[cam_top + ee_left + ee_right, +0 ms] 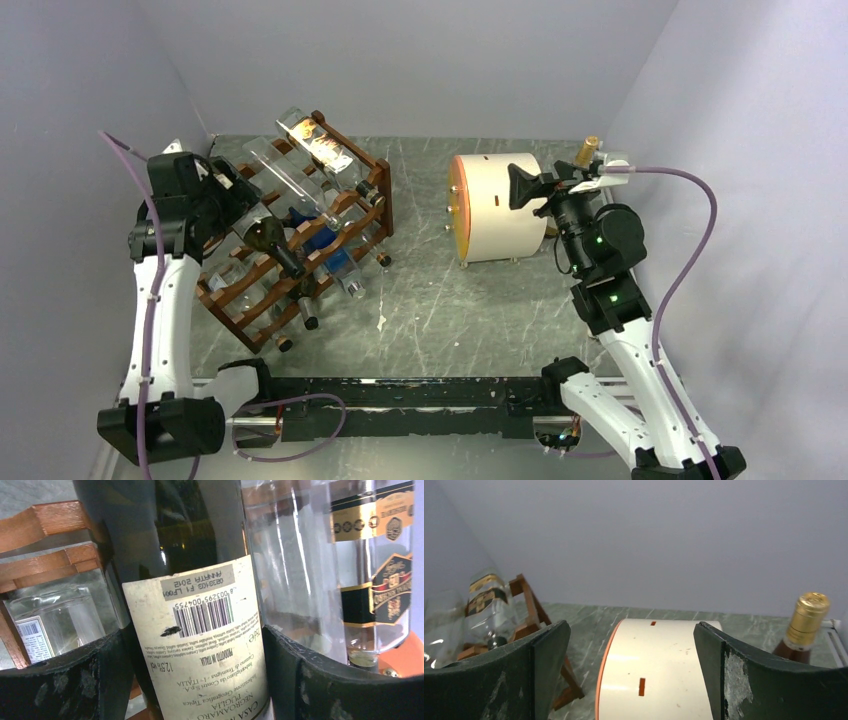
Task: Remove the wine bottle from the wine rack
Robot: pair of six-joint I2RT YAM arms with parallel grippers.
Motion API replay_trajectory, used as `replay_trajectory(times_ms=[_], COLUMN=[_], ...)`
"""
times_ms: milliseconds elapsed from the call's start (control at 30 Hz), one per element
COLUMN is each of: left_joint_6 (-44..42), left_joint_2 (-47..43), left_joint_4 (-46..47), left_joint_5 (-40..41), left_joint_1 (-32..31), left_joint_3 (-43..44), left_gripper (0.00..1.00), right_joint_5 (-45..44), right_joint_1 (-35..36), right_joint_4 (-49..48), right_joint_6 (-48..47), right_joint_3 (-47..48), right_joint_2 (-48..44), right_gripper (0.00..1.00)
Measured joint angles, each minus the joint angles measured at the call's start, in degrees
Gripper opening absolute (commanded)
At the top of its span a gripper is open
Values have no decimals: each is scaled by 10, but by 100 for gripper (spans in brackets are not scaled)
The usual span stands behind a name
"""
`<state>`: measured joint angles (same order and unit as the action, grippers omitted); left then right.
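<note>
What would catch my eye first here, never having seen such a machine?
A reddish wooden wine rack on the left, loaded with bottles, where the left pincer grips a dark wine bottle. To the right a cream drum lies on its side, the right pincer open by it.

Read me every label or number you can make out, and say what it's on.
Wine bottle, back label, printed upside down:
"ANNATA 2012"
"8 003295 004755"
"PRODOTTO IN ITALIA"
"NEGROAMARO"
"PUGLIA"
"12,5% vol"
Clear bottle, black-and-gold label: blurred, unreadable.
Small white label at left: too small.
</note>
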<state>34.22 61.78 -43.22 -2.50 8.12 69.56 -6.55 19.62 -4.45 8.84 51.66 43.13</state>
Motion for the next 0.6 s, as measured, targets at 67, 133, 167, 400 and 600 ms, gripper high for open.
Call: replay_trajectory(times_ms=[67, 133, 167, 400, 600], left_joint_6=[2, 4, 5, 13, 17], left_joint_2=[-13, -30, -37, -84, -92], left_joint_4=[1, 3, 3, 3, 2], left_joint_5=[3, 8, 9, 12, 12], left_joint_1=[0, 0, 0, 0, 0], left_joint_3=[0, 0, 0, 0, 0], left_gripper=[25, 21, 19, 7, 7], right_joint_5=[25, 43, 49, 84, 109], right_joint_1=[0, 0, 0, 0, 0], right_joint_4=[0, 0, 0, 0, 8], right_joint_6=[-3, -5, -6, -10, -9], right_joint_3=[0, 1, 1, 9, 28], right_joint_2=[4, 7, 8, 20, 50], right_gripper=[100, 100, 100, 100, 100])
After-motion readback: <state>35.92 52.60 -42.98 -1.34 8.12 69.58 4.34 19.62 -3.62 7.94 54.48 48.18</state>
